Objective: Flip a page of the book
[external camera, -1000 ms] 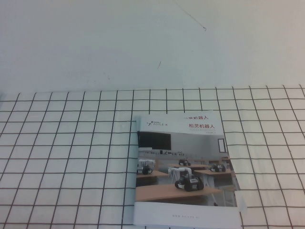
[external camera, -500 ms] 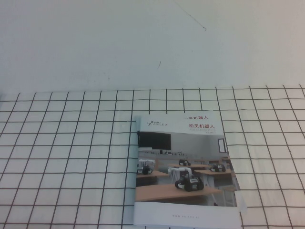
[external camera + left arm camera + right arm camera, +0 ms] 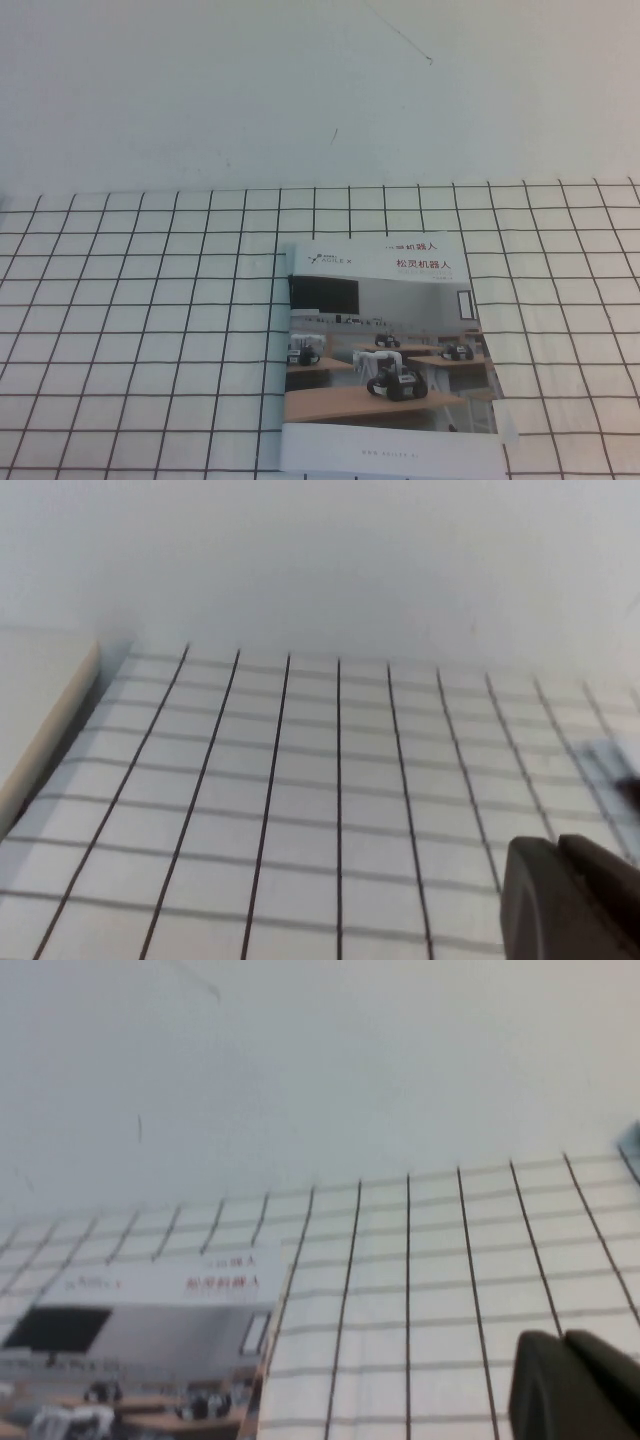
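The book (image 3: 385, 360) lies shut on the grid-patterned cloth, near the table's front edge, a little right of centre. Its front page (image 3: 380, 400) shows small robots on classroom desks, an orange title (image 3: 424, 265) and a white bottom band. The book also shows in the right wrist view (image 3: 150, 1340). Neither gripper shows in the high view. My left gripper (image 3: 560, 848) shows in the left wrist view, shut and empty above bare cloth. My right gripper (image 3: 565, 1338) shows in the right wrist view, shut and empty, apart from the book on its left-hand side.
A second booklet with the same cover peeks out from under the book's far edge (image 3: 415, 245). The checked cloth (image 3: 130, 330) covers the table up to a white wall (image 3: 300, 90). A beige edge (image 3: 40, 730) borders the cloth in the left wrist view.
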Controlling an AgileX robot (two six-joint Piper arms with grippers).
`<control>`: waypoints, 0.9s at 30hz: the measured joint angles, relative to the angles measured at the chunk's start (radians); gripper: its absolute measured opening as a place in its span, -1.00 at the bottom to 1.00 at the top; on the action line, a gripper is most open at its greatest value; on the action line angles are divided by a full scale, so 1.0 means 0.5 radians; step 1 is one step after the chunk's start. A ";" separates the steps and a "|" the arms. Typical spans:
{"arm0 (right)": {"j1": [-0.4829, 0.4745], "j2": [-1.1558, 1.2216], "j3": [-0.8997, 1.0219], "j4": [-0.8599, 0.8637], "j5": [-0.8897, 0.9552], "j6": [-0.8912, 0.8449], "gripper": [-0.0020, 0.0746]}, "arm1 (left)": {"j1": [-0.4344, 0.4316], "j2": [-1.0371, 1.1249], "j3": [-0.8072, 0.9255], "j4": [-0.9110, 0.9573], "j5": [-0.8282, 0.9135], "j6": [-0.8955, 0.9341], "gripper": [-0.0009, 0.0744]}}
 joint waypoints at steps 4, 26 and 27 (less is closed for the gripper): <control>0.000 0.000 0.000 0.072 -0.230 0.000 -0.95 | 0.000 0.000 0.000 -0.255 -0.268 0.003 -0.98; 0.000 0.000 0.000 0.119 -1.170 0.000 -0.95 | 0.000 0.000 0.003 -0.601 -0.604 -0.146 -0.98; 0.000 0.000 0.000 0.119 -1.316 0.000 -0.95 | 0.000 0.000 0.003 -0.627 -0.700 -0.222 -0.98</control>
